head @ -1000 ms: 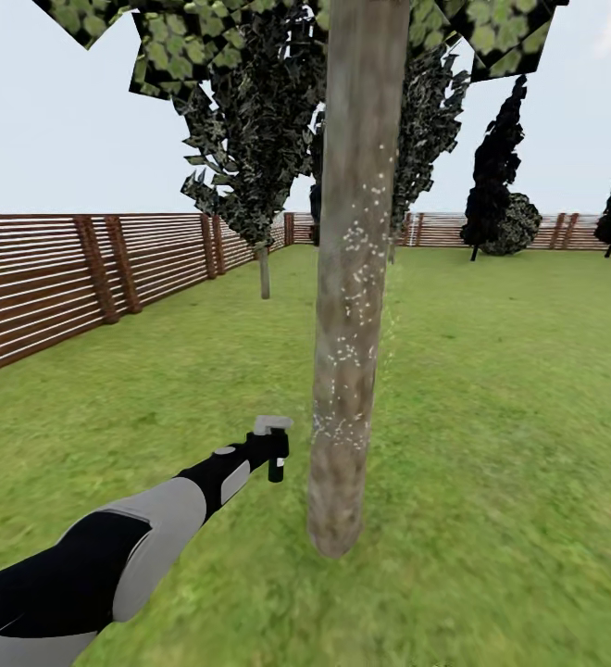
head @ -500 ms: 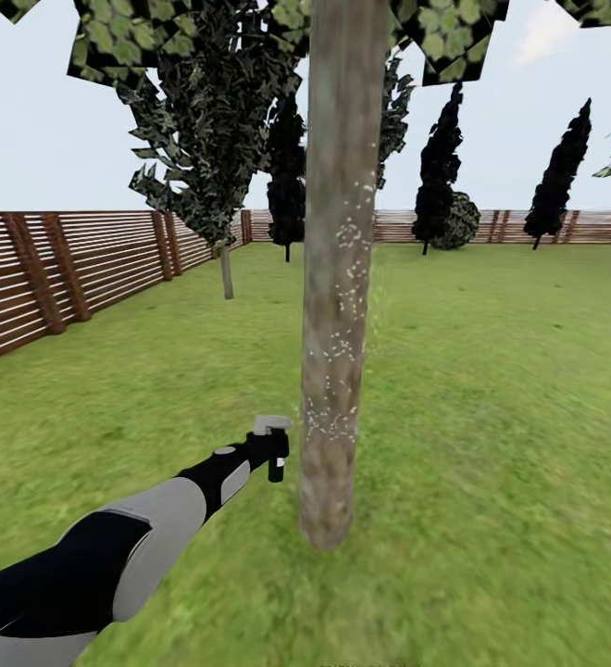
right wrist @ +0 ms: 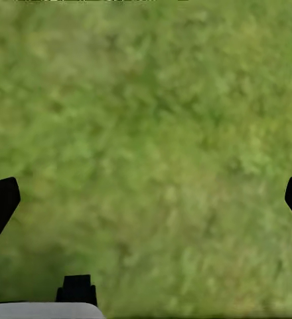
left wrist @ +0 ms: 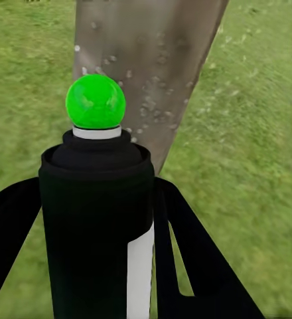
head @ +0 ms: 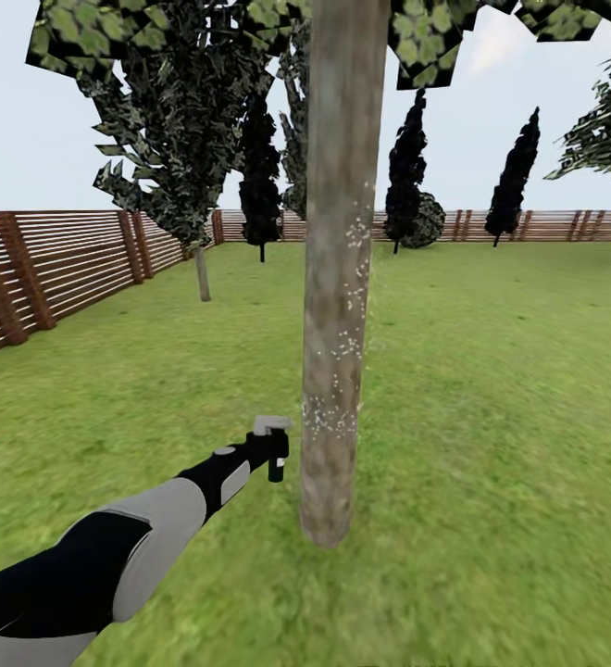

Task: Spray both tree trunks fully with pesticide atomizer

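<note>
A thick grey-brown tree trunk [head: 338, 278] rises in the middle of the head view, flecked with white spray specks from about waist height up; its green canopy [head: 435, 28] is cut off at the top. My left gripper [head: 270, 452] is shut on the pesticide atomizer [head: 275, 463], held upright just left of the trunk, a short gap away. In the left wrist view the atomizer's black body [left wrist: 96, 226] and green spot [left wrist: 95, 102] face the speckled trunk [left wrist: 149, 60]. My right gripper [right wrist: 146, 203] is open over bare grass.
Lawn [head: 491, 417] spreads all round the trunk. A brown slat fence [head: 65, 264] runs along the left and the far side. A leafy tree on a thin trunk [head: 201, 273] stands back left. Dark cypress-like trees [head: 407, 176] line the far fence.
The head camera has swung: fence and far trees slid left in the picture, the trunk slightly left. My left arm and the atomizer keep their pose.
</note>
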